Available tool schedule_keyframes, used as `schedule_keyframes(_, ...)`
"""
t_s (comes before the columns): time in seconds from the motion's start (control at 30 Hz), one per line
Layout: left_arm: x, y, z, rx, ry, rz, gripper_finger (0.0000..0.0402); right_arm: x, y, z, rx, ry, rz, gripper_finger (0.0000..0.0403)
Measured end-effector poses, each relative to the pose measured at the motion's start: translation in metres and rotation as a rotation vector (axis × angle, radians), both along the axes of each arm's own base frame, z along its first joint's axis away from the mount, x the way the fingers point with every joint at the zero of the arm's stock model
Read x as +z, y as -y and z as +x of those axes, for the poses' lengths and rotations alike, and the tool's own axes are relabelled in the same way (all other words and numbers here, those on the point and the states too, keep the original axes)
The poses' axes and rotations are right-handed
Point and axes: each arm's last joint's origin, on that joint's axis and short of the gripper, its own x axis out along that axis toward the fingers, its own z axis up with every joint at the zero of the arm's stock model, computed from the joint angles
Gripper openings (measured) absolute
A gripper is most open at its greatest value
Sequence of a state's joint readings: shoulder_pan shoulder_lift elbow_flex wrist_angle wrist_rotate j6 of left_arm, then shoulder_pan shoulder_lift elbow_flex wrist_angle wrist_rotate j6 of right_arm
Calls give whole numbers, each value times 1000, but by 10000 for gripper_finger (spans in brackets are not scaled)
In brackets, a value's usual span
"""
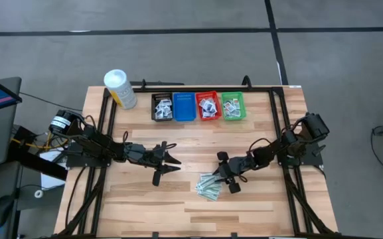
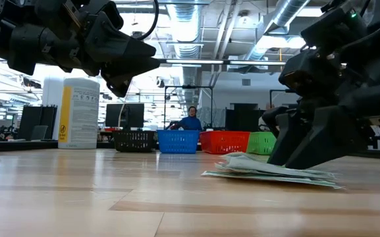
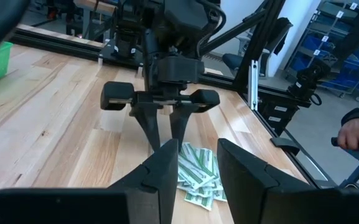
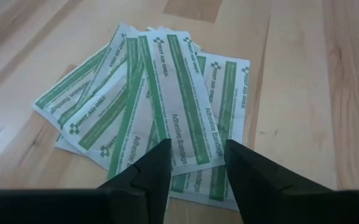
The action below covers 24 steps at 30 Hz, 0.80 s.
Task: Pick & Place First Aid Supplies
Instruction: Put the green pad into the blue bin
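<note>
You are at the pick step: the right gripper [image 4: 195,163] hangs low over the fanned pile of adhesive bandage strips [image 4: 160,109], jaws parted and straddling the top strip, nothing clamped as yet as far as the right wrist view lets you judge. The pile [image 1: 211,186] lies on the table [image 1: 271,212], near side and right of centre, well apart from the row of baskets [image 1: 198,106] at the far edge. Next move, by my reckoning: settle the fingertips onto one strip only, close, lift clean; the overlap risks dragging neighbours. The left gripper [image 1: 171,161] waits left of centre, jaws apart, empty. The low view shows the right fingers [image 2: 308,141] reaching right down to the stack; the high view alone shows packets already in the baskets
</note>
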State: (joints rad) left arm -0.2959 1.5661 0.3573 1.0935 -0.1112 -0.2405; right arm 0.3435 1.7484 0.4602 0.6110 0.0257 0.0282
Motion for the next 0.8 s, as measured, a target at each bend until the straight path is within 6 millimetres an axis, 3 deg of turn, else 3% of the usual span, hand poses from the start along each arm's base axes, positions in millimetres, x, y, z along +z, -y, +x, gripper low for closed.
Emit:
schedule_keyframes(0.2, 0, 0, 0, 0, 0, 0, 112, -1, 2, 0, 8, -14, 3, 129)
schedule_keyframes(0.57, 0, 0, 0, 0, 0, 0, 112, -3, 6, 0, 13, -34, 20, 61)
schedule_keyframes(0.8, 0, 0, 0, 0, 0, 0, 112, -2, 6, 1, 23, -19, 18, 48)
